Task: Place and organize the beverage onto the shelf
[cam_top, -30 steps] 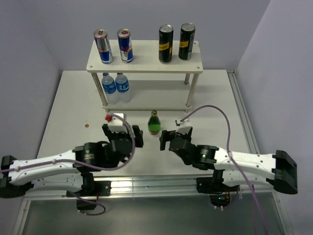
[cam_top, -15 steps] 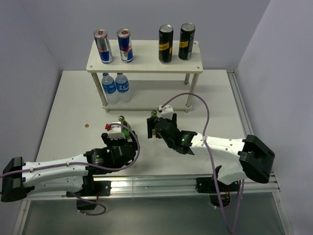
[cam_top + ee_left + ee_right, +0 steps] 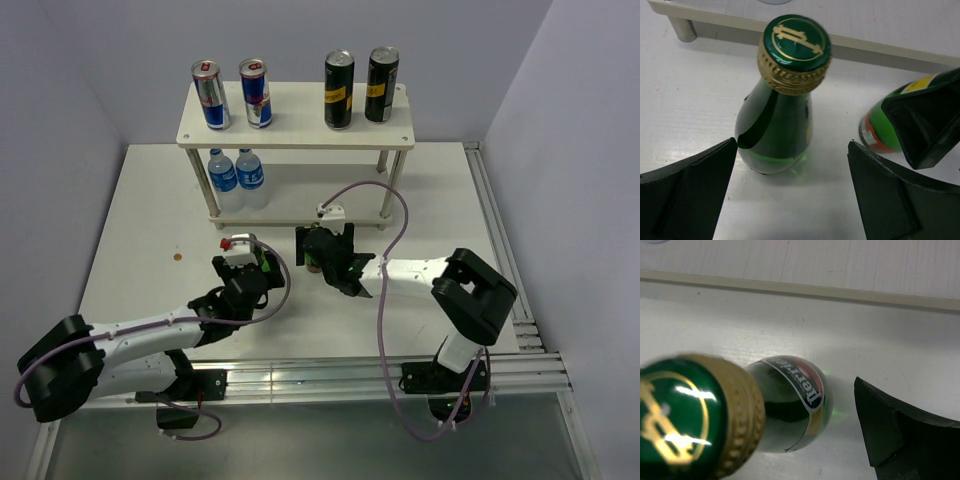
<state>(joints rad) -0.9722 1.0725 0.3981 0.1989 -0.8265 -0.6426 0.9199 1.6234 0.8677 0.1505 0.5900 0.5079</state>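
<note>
I saw a white tabletop (image 3: 140, 220) carrying a two-tier shelf (image 3: 295, 128) at its far side. On the top board stood two black cans (image 3: 339, 90) at the right and two silver-and-blue cans (image 3: 210, 95) at the left. Two water bottles (image 3: 222, 178) stood on the lower tier, at its left end. In front of the shelf, the left end effector (image 3: 790, 150) was spread wide around one upright green bottle (image 3: 775, 125), its fingers clear of the glass. Just beside it, the right end effector (image 3: 318, 252) was spread at the second green bottle (image 3: 790, 400), with only one finger showing.
</note>
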